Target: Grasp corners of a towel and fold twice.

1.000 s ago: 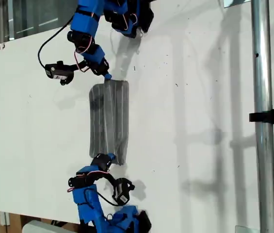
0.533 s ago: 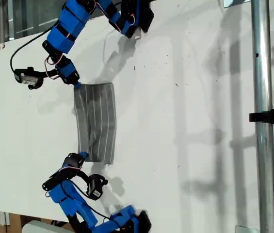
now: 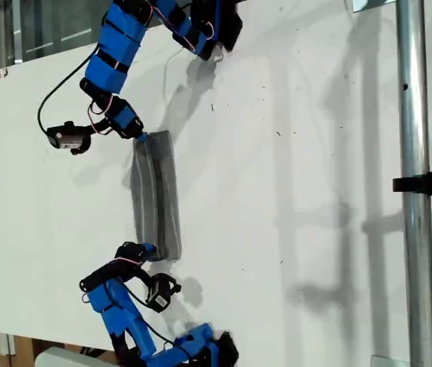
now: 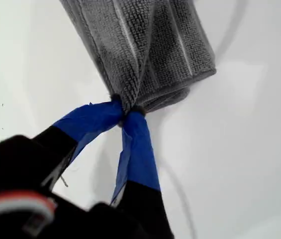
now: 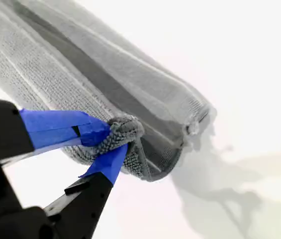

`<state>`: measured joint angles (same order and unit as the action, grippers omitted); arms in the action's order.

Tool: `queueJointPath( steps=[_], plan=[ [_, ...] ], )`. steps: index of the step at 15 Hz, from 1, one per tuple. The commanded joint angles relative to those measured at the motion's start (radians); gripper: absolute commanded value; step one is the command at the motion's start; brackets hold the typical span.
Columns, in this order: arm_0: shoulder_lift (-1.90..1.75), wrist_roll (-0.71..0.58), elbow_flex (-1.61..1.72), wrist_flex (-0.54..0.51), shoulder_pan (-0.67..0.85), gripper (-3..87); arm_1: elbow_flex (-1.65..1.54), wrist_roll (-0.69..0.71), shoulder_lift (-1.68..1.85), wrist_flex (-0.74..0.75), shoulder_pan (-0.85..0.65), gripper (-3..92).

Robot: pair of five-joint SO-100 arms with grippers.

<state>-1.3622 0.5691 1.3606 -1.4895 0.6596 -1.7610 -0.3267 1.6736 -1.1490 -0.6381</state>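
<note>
on the white table (image 3: 315, 229), the towel (image 3: 157, 195) is stretched as a narrow folded strip between two blue arms. one corner (image 4: 125, 105) is pinched by my first gripper (image 4: 124, 115), jaws pressed together on it. another corner (image 5: 125, 128) is pinched likewise by my second gripper (image 5: 111, 140).

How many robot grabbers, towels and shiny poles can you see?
Blue-tipped robot grippers: 2, my first gripper and my second gripper
Grey striped fabric towel: 1
Shiny metal pole: 1
Total: 4
</note>
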Motion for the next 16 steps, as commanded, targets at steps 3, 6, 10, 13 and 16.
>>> queueJointPath(
  steps=[3,6,10,13,16],
  plan=[
    [-0.055,0.095,0.141,0.126,-0.109,-2.8,-0.138,-0.057,0.071,0.083,0.052,-0.3],
    [-0.002,0.153,0.166,0.175,-0.152,-2.3,-0.184,-0.064,0.021,0.133,0.023,-0.3],
    [0.075,0.187,0.213,0.187,-0.043,23.1,-0.187,-0.086,-0.067,0.215,-0.058,34.0],
    [-0.169,0.241,0.318,0.112,-0.018,35.4,-0.212,-0.100,0.074,0.114,-0.067,33.0],
    [-0.537,0.295,0.479,0.083,-0.026,41.6,-0.354,-0.172,0.344,0.048,-0.110,33.9]
  ],
)
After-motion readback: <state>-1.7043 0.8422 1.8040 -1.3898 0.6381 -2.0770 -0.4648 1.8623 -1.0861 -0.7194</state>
